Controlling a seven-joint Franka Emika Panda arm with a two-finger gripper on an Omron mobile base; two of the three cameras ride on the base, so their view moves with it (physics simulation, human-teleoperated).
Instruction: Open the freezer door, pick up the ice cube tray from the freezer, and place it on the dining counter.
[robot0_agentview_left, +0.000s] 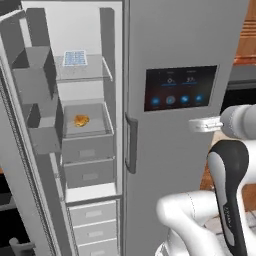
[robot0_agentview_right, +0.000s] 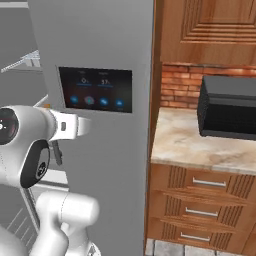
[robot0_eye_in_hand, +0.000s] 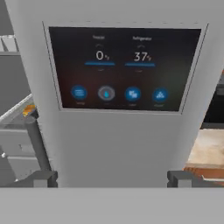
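From the left base view: freezer (robot0_agentview_left: 87, 125) stands open, freezer door (robot0_agentview_left: 20, 150) swung out at left. Ice cube tray (robot0_agentview_left: 75, 58) lies flat on the top shelf (robot0_agentview_left: 82, 75), toward its back edge. An orange item (robot0_agentview_left: 81, 120) sits on the shelf below. Right base view: arm reaches toward the touchscreen door (robot0_agentview_right: 100, 60); a short worktop (robot0_agentview_right: 200, 142) carries a black appliance (robot0_agentview_right: 227, 107). Hand view: fingers (robot0_eye_in_hand: 112, 178) spread wide, holding nothing, facing the touchscreen panel (robot0_eye_in_hand: 122, 68).
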